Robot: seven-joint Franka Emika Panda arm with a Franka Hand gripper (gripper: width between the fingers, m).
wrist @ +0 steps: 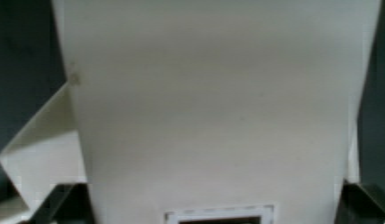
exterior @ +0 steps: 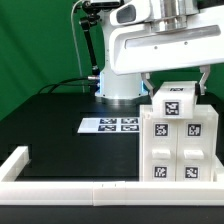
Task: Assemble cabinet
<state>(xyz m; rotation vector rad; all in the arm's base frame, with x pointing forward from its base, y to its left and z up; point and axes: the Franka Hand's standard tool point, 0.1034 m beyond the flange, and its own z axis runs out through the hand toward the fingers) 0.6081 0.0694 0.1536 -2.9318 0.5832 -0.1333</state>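
Observation:
The white cabinet (exterior: 180,145) stands on the black table at the exterior view's right, with square tags on its front. A smaller white tagged block (exterior: 177,101) sits on its top. My gripper (exterior: 177,88) hangs straight over it, one dark finger down each side of that top block. In the wrist view the white block (wrist: 207,100) fills most of the picture, with a tag edge showing low down. Dark fingers (wrist: 57,205) press against both of its sides. The gripper (wrist: 212,208) is shut on the block.
The marker board (exterior: 110,125) lies flat on the table in the middle, in front of the arm's white base (exterior: 118,85). A long white border rail (exterior: 70,187) runs along the table's front edge and turns up at the exterior view's left.

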